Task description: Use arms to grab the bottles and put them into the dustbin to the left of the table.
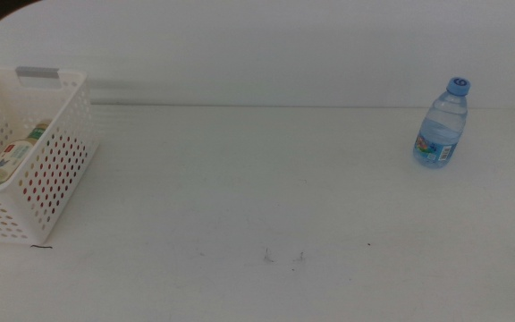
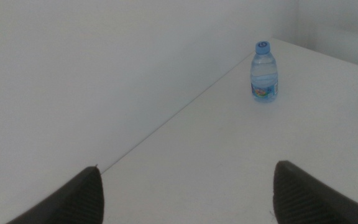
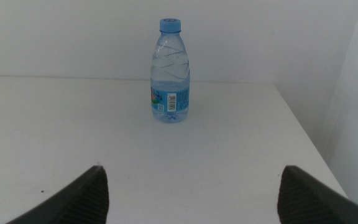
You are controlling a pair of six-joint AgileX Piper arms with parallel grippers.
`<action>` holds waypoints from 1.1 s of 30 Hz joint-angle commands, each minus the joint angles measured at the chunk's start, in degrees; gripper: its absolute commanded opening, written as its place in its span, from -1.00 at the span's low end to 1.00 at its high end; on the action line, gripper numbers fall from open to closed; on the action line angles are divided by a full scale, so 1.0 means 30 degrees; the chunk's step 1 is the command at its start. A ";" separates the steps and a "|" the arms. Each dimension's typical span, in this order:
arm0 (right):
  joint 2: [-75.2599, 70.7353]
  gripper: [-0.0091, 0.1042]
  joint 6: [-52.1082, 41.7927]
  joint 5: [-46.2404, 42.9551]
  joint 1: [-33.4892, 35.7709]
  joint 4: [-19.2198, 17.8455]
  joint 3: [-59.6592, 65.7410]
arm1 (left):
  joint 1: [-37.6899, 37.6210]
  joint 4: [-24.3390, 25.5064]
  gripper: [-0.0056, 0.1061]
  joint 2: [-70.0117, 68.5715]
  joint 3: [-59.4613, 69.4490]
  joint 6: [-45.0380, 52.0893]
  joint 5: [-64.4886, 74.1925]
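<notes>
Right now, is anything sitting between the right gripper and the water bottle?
Nothing visible does. In the right wrist view the water bottle stands upright straight ahead of the open right gripper, with only bare table between them. The middle view shows no other object near it on the table.

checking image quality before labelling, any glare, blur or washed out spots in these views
Middle view: table nearly blends into the wall, basket sharp. Left wrist view: soft, low contrast, water bottle slightly hazy. Right wrist view: crispest, bottle label readable, faint shadow only.
</notes>
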 commanded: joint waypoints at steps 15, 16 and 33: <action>0.9183 0.78 0.0567 -1.2311 -0.0190 -0.1029 0.0042 | -0.0102 0.0504 0.78 -0.0108 0.0084 -0.0131 -0.0254; 1.0639 0.78 0.0247 -1.3307 -0.0190 -0.1029 0.0042 | -0.0102 0.0548 0.78 -0.0108 0.0084 -0.0131 -0.0254; 2.8815 0.78 -0.0510 -2.5130 -0.0152 -0.0744 -0.3758 | -0.0102 0.0584 0.78 -0.0108 0.0084 -0.0131 -0.0254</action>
